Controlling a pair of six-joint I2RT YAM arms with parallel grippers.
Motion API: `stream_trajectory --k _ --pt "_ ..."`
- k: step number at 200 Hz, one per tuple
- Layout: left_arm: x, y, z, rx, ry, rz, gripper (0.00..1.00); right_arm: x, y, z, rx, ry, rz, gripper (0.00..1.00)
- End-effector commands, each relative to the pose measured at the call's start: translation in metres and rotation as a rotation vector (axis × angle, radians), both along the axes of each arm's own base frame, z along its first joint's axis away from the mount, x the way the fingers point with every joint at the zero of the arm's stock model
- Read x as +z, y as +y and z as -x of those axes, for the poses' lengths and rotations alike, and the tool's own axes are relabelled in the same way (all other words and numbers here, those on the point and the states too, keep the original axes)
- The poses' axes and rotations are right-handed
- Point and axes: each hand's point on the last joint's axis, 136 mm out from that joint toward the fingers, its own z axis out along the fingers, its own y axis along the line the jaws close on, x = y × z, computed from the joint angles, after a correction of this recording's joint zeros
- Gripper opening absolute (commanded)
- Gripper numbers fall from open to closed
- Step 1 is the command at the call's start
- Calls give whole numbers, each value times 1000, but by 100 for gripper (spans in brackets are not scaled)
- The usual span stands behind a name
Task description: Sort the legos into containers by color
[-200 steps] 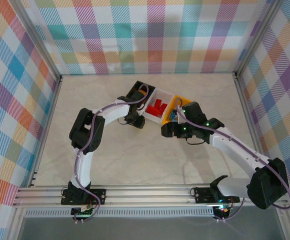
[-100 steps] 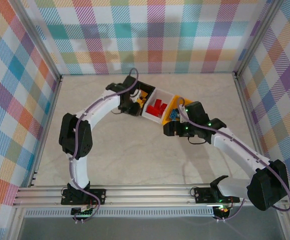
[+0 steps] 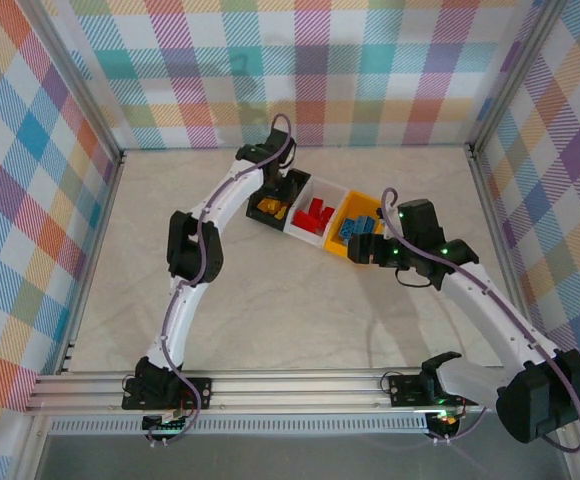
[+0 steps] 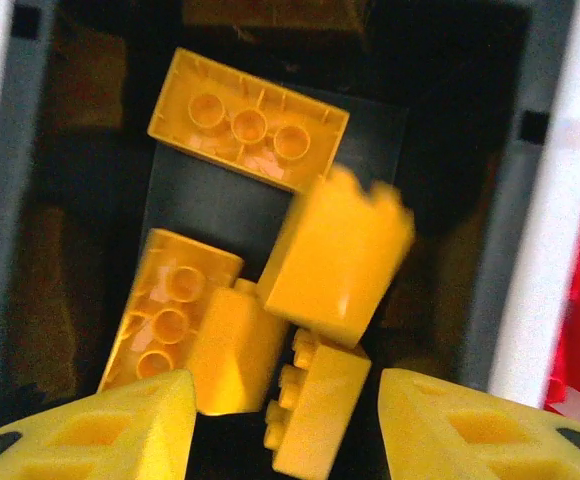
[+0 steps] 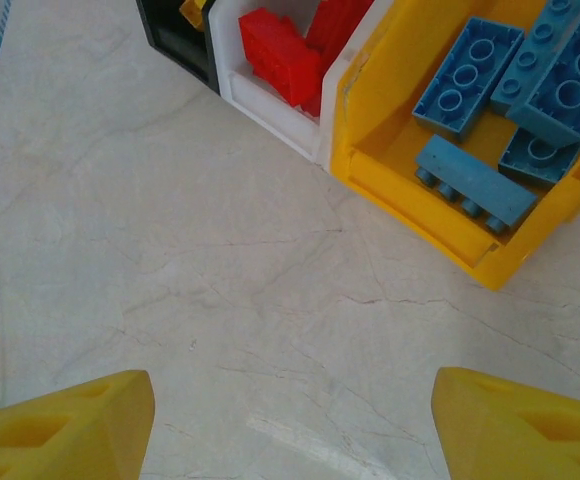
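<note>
One blurred yellow brick (image 4: 335, 255) drops toward matching yellows (image 4: 250, 125) in the black bin (image 4: 210, 205), beneath the spread left tool (image 4: 282, 425); right of that bin, the right tool (image 5: 290, 420) gapes empty.

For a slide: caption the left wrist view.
Open left gripper above the black bin, a blurred yellow brick among other yellow bricks inside.

Bare tabletop (image 5: 220, 300) lies open in front of the joined bins (image 5: 275, 120) — the left arm (image 3: 222, 195) arches over the black bin (image 4: 210, 205), blocking it from above; plaid walls (image 3: 30, 200) close three sides.
</note>
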Motion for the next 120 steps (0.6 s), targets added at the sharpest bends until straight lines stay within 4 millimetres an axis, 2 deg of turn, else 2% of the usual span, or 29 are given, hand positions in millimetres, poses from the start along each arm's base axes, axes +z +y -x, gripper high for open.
stream_trajectory --k 1,22,36,61,76,85,88,90,92,99,120 --pt "19 5 -2 26 -15 19 56 11 -9 -5 -24 -27 -2 74" --pt "39 5 0 25 -42 40 61 18 -17 -14 -43 -50 -16 74" --pt "62 8 4 26 -74 53 63 24 -27 -24 -59 -82 -12 75" --pt "114 22 20 50 -153 64 69 39 -62 -48 -109 -181 17 78" --pt "140 38 37 82 -200 84 74 37 -90 -62 -154 -214 57 80" --pt "147 49 50 104 -208 100 81 32 -105 -71 -186 -211 68 80" --pt "151 53 54 116 -216 107 88 29 -111 -74 -199 -207 68 80" --pt "150 56 57 123 -213 108 97 27 -113 -76 -205 -205 68 80" --pt "150 58 60 132 -210 114 99 25 -117 -78 -213 -201 67 81" --pt "153 66 71 160 -204 140 100 16 -125 -84 -232 -188 67 81" --pt "137 96 106 259 -149 142 100 -12 -141 -103 -239 -186 113 81"
